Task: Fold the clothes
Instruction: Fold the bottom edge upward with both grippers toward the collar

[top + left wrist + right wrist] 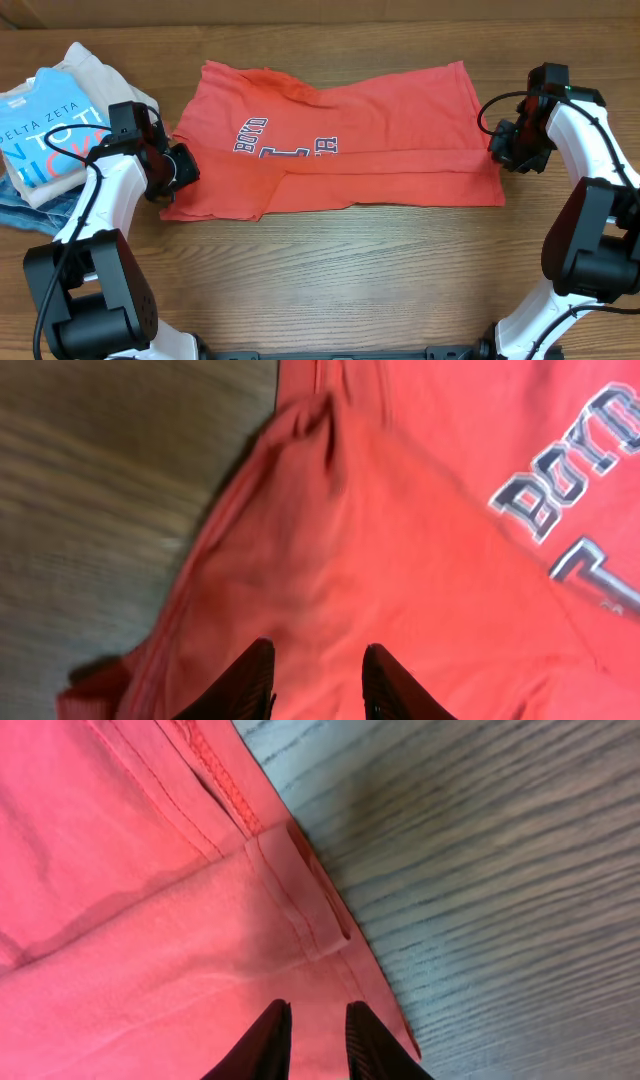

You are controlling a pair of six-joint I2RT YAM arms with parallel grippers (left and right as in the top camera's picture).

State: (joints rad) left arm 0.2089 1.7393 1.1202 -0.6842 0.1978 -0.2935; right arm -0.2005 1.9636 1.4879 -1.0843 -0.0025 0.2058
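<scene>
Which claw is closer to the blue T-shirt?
Left. The left claw sits at the red shirt's sleeve, just beside the blue T-shirt; the right claw is at the shirt's far end.

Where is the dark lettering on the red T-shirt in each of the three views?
Overhead: lettering left of centre on the coral-red T-shirt.
Left wrist: at the right edge, upper half.
Right wrist: not in it; only the T-shirt's plain hem.
Shared landmark: the wooden table beside the T-shirt, in all three.

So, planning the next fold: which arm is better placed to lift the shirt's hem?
Right, probably: the right claw sits at the T-shirt's hem; the left claw is over the sleeve end.
</scene>
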